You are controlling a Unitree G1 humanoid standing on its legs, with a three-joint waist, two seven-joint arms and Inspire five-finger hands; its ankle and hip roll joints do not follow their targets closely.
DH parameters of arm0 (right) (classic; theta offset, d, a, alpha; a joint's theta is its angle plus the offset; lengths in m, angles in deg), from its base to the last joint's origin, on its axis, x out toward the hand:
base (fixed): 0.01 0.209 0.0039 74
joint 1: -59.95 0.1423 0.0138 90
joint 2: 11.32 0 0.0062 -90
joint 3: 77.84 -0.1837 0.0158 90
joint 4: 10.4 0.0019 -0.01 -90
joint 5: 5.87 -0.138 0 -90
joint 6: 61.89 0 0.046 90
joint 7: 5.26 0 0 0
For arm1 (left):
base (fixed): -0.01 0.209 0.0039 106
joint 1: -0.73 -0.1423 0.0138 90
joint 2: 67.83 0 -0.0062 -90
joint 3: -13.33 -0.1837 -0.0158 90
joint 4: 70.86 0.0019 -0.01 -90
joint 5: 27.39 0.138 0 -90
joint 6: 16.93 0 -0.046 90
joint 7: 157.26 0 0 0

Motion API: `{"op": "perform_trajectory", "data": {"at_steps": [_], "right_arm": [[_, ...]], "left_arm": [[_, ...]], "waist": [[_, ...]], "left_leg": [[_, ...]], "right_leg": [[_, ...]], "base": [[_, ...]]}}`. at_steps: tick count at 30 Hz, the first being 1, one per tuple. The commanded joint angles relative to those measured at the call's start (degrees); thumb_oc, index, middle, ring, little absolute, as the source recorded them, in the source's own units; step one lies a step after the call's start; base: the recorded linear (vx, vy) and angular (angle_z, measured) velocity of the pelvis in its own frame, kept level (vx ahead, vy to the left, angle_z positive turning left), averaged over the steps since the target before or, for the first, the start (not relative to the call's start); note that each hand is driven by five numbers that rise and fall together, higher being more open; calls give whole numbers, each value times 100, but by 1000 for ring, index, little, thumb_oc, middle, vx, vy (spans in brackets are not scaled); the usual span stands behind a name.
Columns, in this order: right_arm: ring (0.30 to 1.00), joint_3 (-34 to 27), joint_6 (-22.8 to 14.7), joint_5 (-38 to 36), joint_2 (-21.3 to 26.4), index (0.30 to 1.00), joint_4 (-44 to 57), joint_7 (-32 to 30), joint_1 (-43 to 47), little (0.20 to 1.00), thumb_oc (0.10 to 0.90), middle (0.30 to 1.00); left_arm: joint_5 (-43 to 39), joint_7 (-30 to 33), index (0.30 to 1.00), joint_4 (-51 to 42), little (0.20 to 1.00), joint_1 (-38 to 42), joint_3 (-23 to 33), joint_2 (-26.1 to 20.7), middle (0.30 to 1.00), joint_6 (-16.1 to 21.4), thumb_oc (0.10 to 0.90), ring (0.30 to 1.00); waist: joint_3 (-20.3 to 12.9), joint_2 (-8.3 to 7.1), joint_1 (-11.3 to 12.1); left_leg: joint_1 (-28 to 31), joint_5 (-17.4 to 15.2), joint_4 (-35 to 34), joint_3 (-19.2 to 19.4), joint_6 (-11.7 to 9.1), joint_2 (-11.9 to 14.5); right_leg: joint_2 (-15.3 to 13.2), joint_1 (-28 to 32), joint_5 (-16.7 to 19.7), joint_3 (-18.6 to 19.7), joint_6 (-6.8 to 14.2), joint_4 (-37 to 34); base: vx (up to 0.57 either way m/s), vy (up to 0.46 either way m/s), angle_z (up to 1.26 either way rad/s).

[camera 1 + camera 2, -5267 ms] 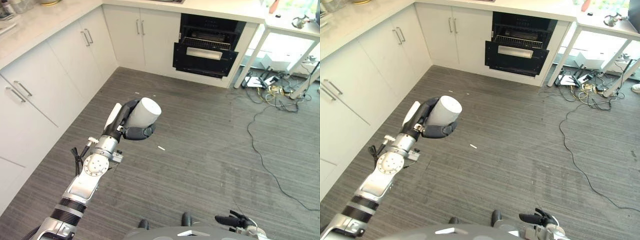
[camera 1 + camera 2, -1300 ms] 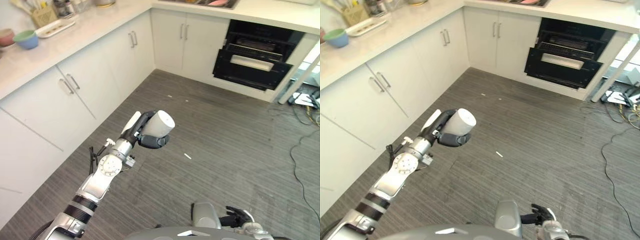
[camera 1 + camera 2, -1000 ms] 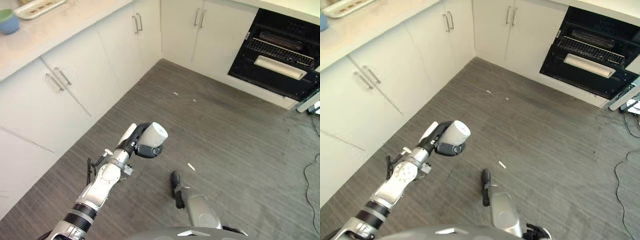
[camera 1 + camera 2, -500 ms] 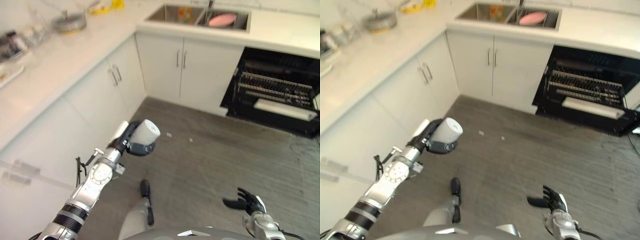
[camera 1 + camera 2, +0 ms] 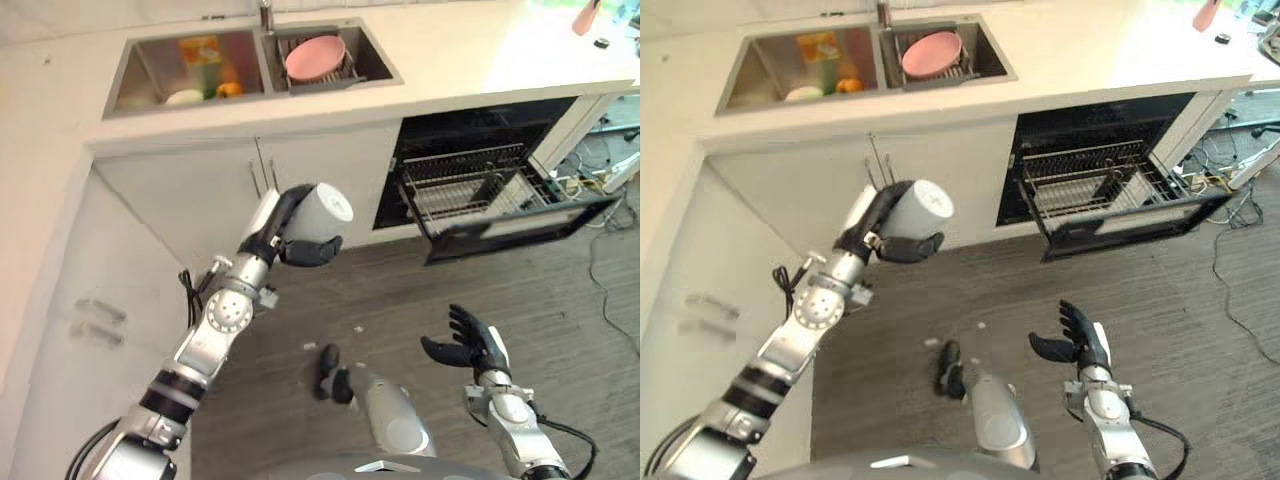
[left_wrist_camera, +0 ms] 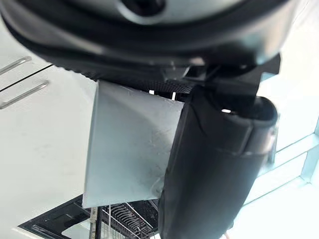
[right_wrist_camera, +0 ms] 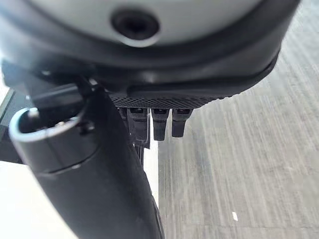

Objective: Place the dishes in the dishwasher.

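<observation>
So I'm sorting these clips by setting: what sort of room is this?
A home-style kitchen, most likely: a double sink set in a pale countertop, white cabinets below, and an open dishwasher with its wire rack pulled out.

We hold a white cup [image 5: 918,208] in our left hand [image 5: 878,232], its fingers [image 5: 910,247] curled round it, up in front of the white cupboard doors [image 5: 940,175]. Our right hand [image 5: 1072,345] hangs low over the grey floor [image 5: 1200,300], fingers spread. The dishwasher [image 5: 1110,180] stands open with its rack [image 5: 1090,185] out. A pink bowl [image 5: 931,52] sits in the sink [image 5: 940,50] on the surface [image 5: 1090,45].
</observation>
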Motion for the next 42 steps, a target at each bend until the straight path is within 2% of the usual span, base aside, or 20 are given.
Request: {"op": "perform_trajectory", "data": {"at_steps": [1, 3, 4, 5, 6, 8, 9, 10, 13, 14, 15, 16, 22, 30, 31, 32, 34, 35, 37, 42], "right_arm": [[900, -271, -645, 397, 370, 900, 524, -250, 540, 900, 800, 900], [900, -329, -678, 439, 437, 900, 791, -264, 463, 900, 800, 900], [900, -304, -709, 537, 507, 900, 921, -285, 442, 900, 800, 900], [900, -304, -709, 537, 507, 900, 921, -285, 442, 900, 800, 900], [900, -243, -699, 592, 581, 900, 1029, -335, 468, 900, 800, 900], [900, -167, -669, 706, 640, 900, 1110, -333, 462, 900, 800, 900], [900, -167, -669, 706, 640, 900, 1110, -333, 462, 900, 800, 900], [900, -82, -702, 706, 623, 900, 1030, -363, 485, 900, 800, 900], [900, 53, -670, 828, 639, 900, 882, -405, 589, 900, 800, 900], [900, 84, -723, 810, 572, 900, 934, -330, 565, 900, 800, 900], [900, 84, -723, 810, 572, 900, 934, -330, 565, 900, 800, 900], [900, -54, -744, 741, 429, 900, 823, -402, 470, 900, 800, 900], [900, -79, -740, 676, 343, 900, 784, -363, 498, 900, 800, 900], [900, -128, -726, 676, 244, 900, 895, -360, 528, 900, 800, 900], [900, -143, -728, 677, 225, 900, 938, -374, 561, 900, 800, 900], [900, -155, -736, 683, 179, 900, 1001, -408, 594, 900, 800, 900], [900, -172, -736, 691, 152, 900, 1057, -440, 596, 900, 800, 900], [900, -172, -736, 691, 152, 900, 1057, -440, 596, 900, 800, 900], [900, -263, -741, 659, 133, 900, 1155, -476, 554, 900, 800, 900], [900, -366, -712, 587, 88, 900, 1313, -465, 518, 900, 800, 900]], "left_arm": [[-5, 156, 300, -413, 300, 238, 265, -397, 300, 551, 400, 300], [-42, 192, 300, -419, 300, 181, 275, -320, 300, 577, 400, 300], [-53, 193, 300, -428, 300, 163, 302, -340, 300, 583, 400, 300], [-53, 193, 300, -428, 300, 163, 302, -340, 300, 583, 400, 300], [-99, 278, 300, -321, 300, 146, 291, -320, 300, 577, 400, 300], [-167, 310, 300, -367, 300, 78, 318, -270, 300, 545, 400, 300], [-167, 310, 300, -367, 300, 78, 318, -270, 300, 545, 400, 300], [-102, 381, 300, -365, 300, 19, 321, -202, 300, 610, 400, 300], [113, 472, 300, -361, 300, -95, 296, -230, 300, 565, 400, 300], [57, 440, 300, -439, 300, -131, 356, -260, 300, 615, 400, 300], [57, 440, 300, -439, 300, -131, 356, -260, 300, 615, 400, 300], [143, 431, 300, -423, 300, -72, 343, -299, 300, 690, 400, 300], [195, 441, 300, -381, 300, -4, 331, -373, 300, 667, 400, 300], [173, 441, 300, -386, 300, -7, 308, -379, 300, 619, 400, 300], [174, 436, 300, -400, 300, 17, 314, -430, 300, 600, 400, 300], [152, 408, 300, -445, 300, 30, 319, -513, 300, 579, 400, 300], [126, 405, 300, -458, 300, 84, 324, -569, 300, 575, 400, 300], [126, 405, 300, -458, 300, 84, 324, -569, 300, 575, 400, 300], [52, 426, 300, -437, 300, 157, 333, -584, 300, 598, 400, 300], [-21, 574, 300, -443, 300, 92, 511, -763, 300, 598, 400, 300]], "waist": [[-359, -303, 275], [-379, -295, 257], [-319, -328, 330], [-319, -328, 330], [-208, -516, 451], [-214, -485, 598], [-214, -485, 598], [-200, -462, 719], [-247, -487, 843], [-253, -372, 909], [-253, -372, 909], [-311, -218, 777], [-298, -142, 685], [-241, -182, 706], [-184, -193, 759], [-127, -208, 880], [-119, -226, 942], [-119, -226, 942], [-145, -274, 1003], [-334, -516, 1166]], "left_leg": [[-796, 389, 579, -106, -62, 1295], [-1038, 854, 1685, -202, -422, 1437], [-1350, 1249, 2538, -306, -703, 1569], [-1350, 1249, 2538, -306, -703, 1569], [-1840, 1516, 3439, -412, -715, 1509], [-1980, 1150, 2973, -610, -426, 1394], [-1980, 1150, 2973, -610, -426, 1394], [-1996, 689, 2193, -867, -224, 1307], [-2148, 565, 1677, -1141, -105, 1236], [-1930, 470, 1012, -1652, -12, 957], [-1930, 470, 1012, -1652, -12, 957], [-1417, 611, 149, -1484, 134, 949], [-1274, 527, -50, -1386, 284, 878], [-1246, 504, -209, -1053, 401, 881], [-1305, 525, -183, -935, 402, 941], [-1456, 531, -117, -658, 374, 1114], [-1596, 495, -47, -527, 363, 1266], [-1596, 495, -47, -527, 363, 1266], [-1776, 387, 194, -521, 297, 1433], [-2329, 301, 932, -588, 105, 1863]], "right_leg": [[-572, 1383, 556, 1480, 1606, -788], [-338, 1648, 520, 1775, 1445, -887], [-255, 1811, 486, 1831, 1344, -942], [-255, 1811, 486, 1831, 1344, -942], [-292, 2003, 582, 2081, 1213, -1109], [-294, 2155, 640, 2348, 1336, -1269], [-294, 2155, 640, 2348, 1336, -1269], [-364, 2252, 644, 2659, 1478, -1321], [-445, 2344, 666, 2789, 1604, -1358], [-365, 2293, 668, 3058, 1602, -1268], [-365, 2293, 668, 3058, 1602, -1268], [-459, 2149, 730, 3128, 1677, -975], [-521, 1970, 731, 3352, 1766, -797], [-541, 1772, 939, 3365, 1979, -633], [-595, 1622, 947, 3192, 2030, -437], [-903, 1582, 890, 2538, 2074, -213], [-1249, 1709, 839, 2220, 2046, -80], [-1249, 1709, 839, 2220, 2046, -80], [-1786, 2057, 1056, 2535, 2121, -96], [-2654, 2413, 2319, 3018, 2430, -717]], "base": [[402, -186, -60], [386, -187, -45], [234, -118, -14], [190, -95, -41], [179, -11, -93], [210, 81, -111], [246, 221, -121], [173, 146, -86], [206, 125, -99], [114, 75, -130], [287, 278, -213], [191, 242, -87], [71, 110, -8], [3, 24, -9], [-146, -85, -18], [-183, -125, -56], [-116, -133, -79], [-91, -188, -61], [-116, -271, -11], [-105, -439, -14]]}}
